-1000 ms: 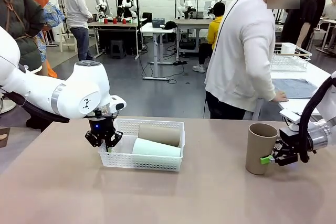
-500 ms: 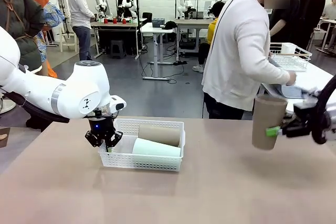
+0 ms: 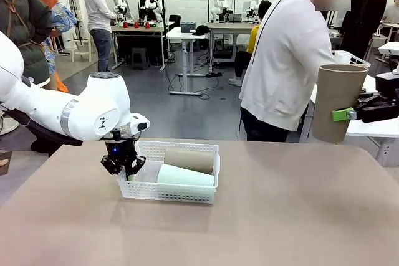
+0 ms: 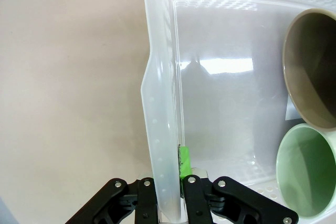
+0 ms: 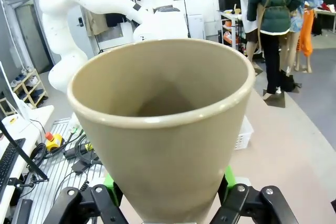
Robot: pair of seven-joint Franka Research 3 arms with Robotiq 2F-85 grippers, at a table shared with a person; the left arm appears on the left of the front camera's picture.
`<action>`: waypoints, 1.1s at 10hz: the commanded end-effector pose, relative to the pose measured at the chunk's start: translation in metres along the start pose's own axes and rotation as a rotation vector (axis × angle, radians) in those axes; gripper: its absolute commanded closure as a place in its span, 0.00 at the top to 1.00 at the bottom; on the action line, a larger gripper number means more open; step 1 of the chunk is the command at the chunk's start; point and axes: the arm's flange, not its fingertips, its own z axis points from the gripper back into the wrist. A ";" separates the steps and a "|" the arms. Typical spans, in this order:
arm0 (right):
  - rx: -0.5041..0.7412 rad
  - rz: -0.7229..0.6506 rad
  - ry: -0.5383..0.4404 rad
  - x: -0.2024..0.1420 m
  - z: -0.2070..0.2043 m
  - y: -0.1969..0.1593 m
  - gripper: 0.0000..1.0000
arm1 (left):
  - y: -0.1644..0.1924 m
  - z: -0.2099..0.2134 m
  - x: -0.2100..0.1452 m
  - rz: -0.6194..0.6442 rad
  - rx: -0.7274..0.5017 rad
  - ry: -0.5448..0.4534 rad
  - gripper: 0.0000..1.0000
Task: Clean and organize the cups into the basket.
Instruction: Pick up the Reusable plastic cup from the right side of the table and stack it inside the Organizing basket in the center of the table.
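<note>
Left gripper (image 3: pixel 123 165) clenched on basket (image 3: pixel 206 151) wall, steadying it. Right gripper (image 3: pixel 349 114) grasping tan cup (image 3: pixel 335 101) upright, aloft, likely for basket.

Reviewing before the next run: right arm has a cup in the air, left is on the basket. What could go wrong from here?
1. The tall tan-brown tumbler, upright in the right end effector, is pinched low on its wall, so it might tip or slip.
2. The left end effector is clamped on the white lattice plastic basket wall; arm motion could drag it.
3. A tan tumbler and pale mint green tumbler already lie inside, leaving little room.
</note>
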 end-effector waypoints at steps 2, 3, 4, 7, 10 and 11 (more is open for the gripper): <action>0.005 -0.005 -0.004 -0.008 -0.001 -0.005 0.00 | 0.000 -0.002 -0.001 -0.002 0.002 0.003 0.00; 0.005 -0.005 -0.004 -0.008 -0.001 -0.005 0.00 | 0.000 -0.002 -0.001 -0.002 0.002 0.003 0.00; 0.005 -0.005 -0.004 -0.008 -0.001 -0.005 0.00 | 0.000 -0.002 -0.001 -0.002 0.002 0.003 0.00; 0.006 -0.016 0.000 -0.008 -0.002 -0.004 0.83 | 0.000 -0.002 -0.001 -0.002 0.002 0.003 0.00; 0.087 -0.022 0.352 0.067 -0.093 -0.020 0.83 | 0.000 -0.002 -0.001 -0.002 0.002 0.003 0.00; 0.115 -0.047 0.430 0.089 -0.123 -0.031 0.83 | 0.000 -0.002 -0.001 -0.002 0.002 0.003 0.00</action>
